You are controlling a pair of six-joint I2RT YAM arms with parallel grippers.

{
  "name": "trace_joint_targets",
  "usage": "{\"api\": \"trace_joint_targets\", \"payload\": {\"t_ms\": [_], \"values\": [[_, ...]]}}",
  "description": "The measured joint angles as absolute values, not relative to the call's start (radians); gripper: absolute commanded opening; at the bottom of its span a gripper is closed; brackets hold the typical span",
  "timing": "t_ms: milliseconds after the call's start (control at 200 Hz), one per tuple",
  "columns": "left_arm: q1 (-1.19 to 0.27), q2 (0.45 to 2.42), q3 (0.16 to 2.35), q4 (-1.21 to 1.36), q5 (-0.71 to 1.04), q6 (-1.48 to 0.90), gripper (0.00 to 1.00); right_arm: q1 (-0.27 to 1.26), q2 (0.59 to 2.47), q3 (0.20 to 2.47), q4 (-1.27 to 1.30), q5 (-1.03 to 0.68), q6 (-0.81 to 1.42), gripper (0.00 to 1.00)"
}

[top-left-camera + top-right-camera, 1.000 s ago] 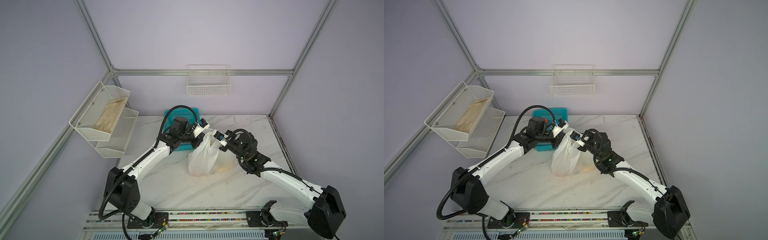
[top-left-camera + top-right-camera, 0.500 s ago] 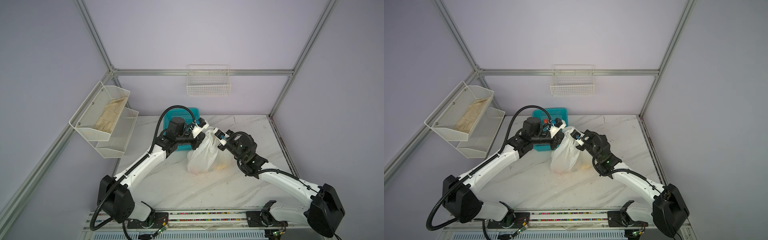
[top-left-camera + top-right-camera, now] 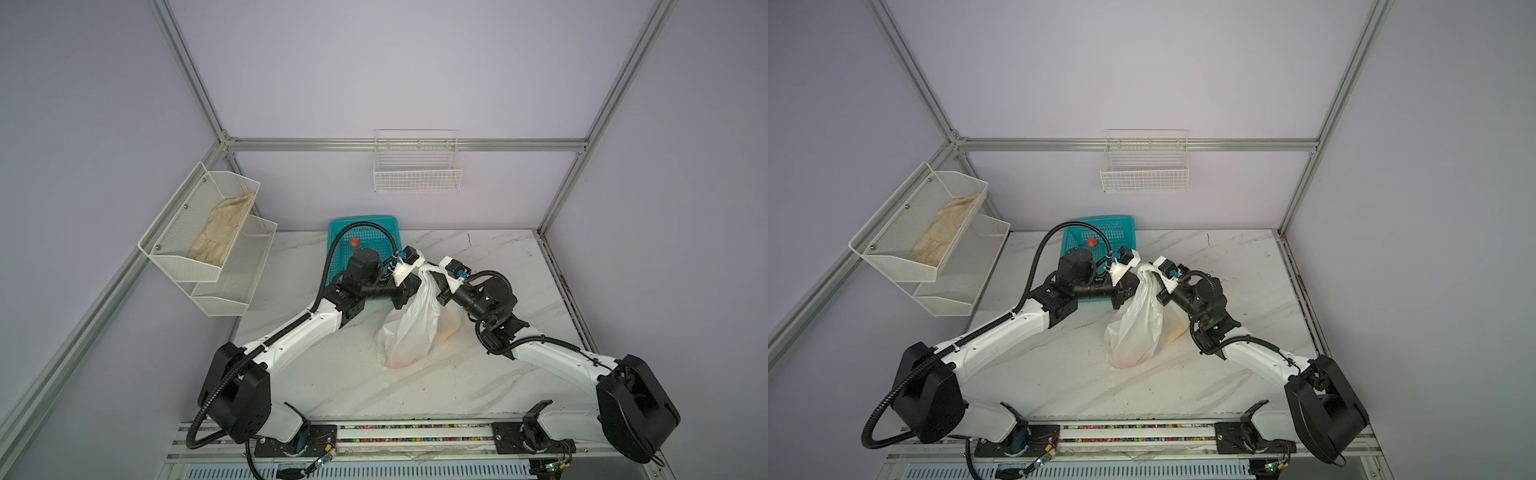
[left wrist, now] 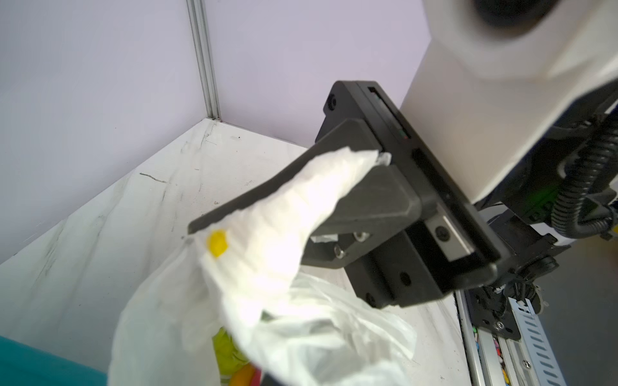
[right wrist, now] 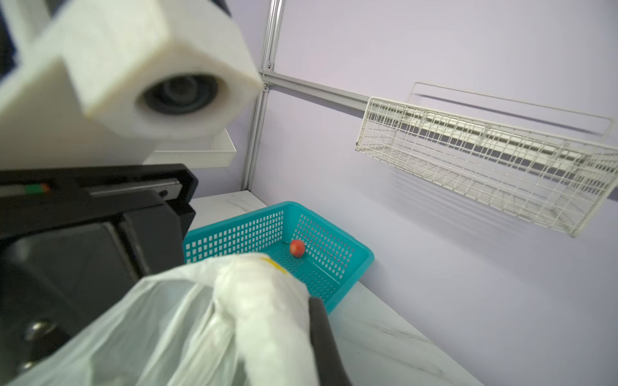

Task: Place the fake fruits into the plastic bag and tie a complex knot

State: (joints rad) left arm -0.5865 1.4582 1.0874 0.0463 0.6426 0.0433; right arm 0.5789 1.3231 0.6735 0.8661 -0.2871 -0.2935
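1. Step in hand: tying, early stage.
   - Left gripper (image 3: 417,277): jaws closed. The tips are hidden behind film, apparently pinching one side of the gathered top of the thin translucent white plastic bag (image 3: 409,328), which is marked with a small yellow spot near its top.
   - Right gripper (image 4: 217,234): black fingers (image 4: 267,187) are clamped narrow on a twisted white handle strand (image 4: 301,200).
   - The bag body hangs below both sets of fingers, with its base on the white marbled tabletop (image 3: 332,374).
2. Knot: none is formed between the fingers, so it is judged not yet tied.
3. Next move calls for passing one strand around the other while both stay taut. The thin film could slip from a narrow pinch, so the pull should be gentle.
4. Count, left to right:
   - White mesh two-tier wall shelf (image 3: 195,266): 1, far from the left fingers.
   - Folded beige cloth (image 3: 220,232): 1, in the shelf's upper tier.
   - Teal plastic mesh basket (image 3: 361,219): 1, just behind the left fingers.
   - Small glossy red fake fruit (image 3: 353,242): 1, in that basket, apart from all fingers and not yet bagged.
   - Grippers: 2.
   - Plastic bag: 1.
   - Fake fruits (image 4: 229,347) inside the bag: yellow-green and orange-red shapes below the right fingers. The number cannot be counted.
   - White wire wall basket (image 3: 417,178): 1, high behind both fingers.
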Motion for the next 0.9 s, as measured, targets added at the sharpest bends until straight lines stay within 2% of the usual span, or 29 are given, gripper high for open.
{"api": "trace_joint_targets", "payload": {"t_ms": [160,480,690,900], "values": [[-0.591,1.457,1.006,0.167,0.619,0.009,0.08,0.548,1.365,0.631,0.994,-0.386,-0.155,0.00],[-0.603,1.453,0.883,0.299,0.604,-0.045,0.19,0.529,1.507,0.617,1.314,-0.457,0.107,0.00],[-0.604,1.389,0.822,0.365,0.546,-0.079,0.22,0.507,1.592,0.617,1.481,-0.496,0.224,0.00],[-0.604,1.312,0.758,0.440,0.449,-0.144,0.41,0.471,1.633,0.633,1.539,-0.574,0.262,0.00]]}}
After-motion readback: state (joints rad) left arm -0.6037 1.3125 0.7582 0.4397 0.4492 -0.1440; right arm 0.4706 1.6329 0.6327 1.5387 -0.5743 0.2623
